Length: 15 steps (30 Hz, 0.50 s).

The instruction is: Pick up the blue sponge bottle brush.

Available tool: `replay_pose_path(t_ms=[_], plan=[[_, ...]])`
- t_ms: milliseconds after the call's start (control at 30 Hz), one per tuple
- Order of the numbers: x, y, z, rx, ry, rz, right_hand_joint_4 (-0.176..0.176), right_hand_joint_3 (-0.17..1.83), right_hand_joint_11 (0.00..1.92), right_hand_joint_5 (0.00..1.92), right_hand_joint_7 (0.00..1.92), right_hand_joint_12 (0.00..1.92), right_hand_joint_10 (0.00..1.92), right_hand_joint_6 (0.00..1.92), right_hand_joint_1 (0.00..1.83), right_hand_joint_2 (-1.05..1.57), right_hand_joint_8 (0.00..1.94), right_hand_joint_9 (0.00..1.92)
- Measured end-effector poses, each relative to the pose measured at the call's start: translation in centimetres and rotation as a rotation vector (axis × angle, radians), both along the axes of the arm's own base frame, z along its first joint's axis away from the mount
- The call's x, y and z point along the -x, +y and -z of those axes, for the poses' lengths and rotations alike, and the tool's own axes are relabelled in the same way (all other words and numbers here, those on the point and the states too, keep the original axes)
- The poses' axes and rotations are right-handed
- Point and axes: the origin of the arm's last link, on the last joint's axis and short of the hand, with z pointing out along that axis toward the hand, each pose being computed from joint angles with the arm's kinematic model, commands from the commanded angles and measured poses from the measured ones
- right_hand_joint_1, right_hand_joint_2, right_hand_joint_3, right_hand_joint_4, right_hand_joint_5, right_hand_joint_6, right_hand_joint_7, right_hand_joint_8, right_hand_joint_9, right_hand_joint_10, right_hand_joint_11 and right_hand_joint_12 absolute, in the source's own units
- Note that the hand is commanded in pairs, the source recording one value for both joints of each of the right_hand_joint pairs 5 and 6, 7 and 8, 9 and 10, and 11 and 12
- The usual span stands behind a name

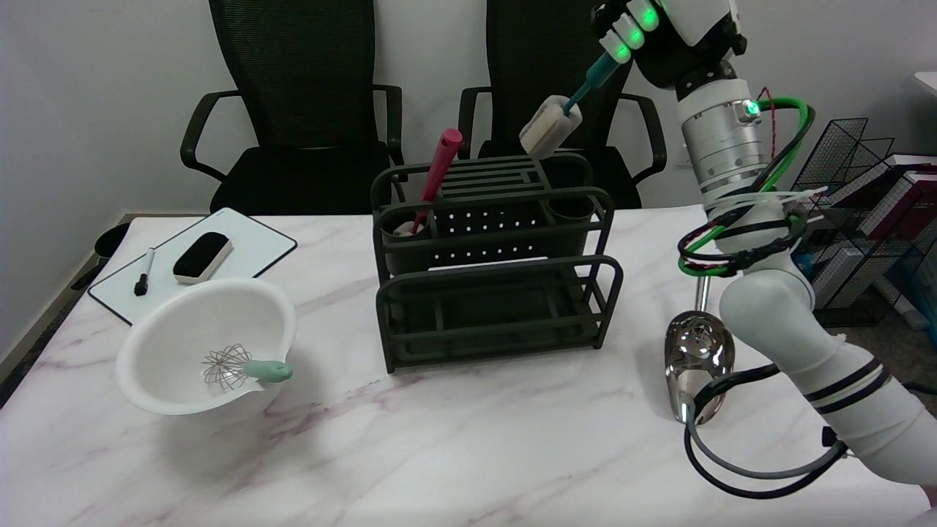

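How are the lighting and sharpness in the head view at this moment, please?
Head view: even, soft light and sharp focus; the metal scoop mirrors bright highlights; green indicator lights glow on the right hand, cropped at the top edge; the white bowl casts a faint shadow.
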Motion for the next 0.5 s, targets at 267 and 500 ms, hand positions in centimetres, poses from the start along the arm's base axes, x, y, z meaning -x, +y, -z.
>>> replay_pose_path(t_ms=[267, 500], plan=[[0.5, 1.8, 1.5, -0.022, 0.017, -0.027, 0.000, 0.59, 1.92, 1.92, 1.92, 1.92, 1.92, 1.92, 1.02, 1.57, 1.92, 1.92], [2.5, 3.3, 4.2, -0.085, 0.016, -0.021, 0.000, 0.62, 1.92, 1.92, 1.92, 1.92, 1.92, 1.92, 1.02, 1.57, 1.92, 1.92]])
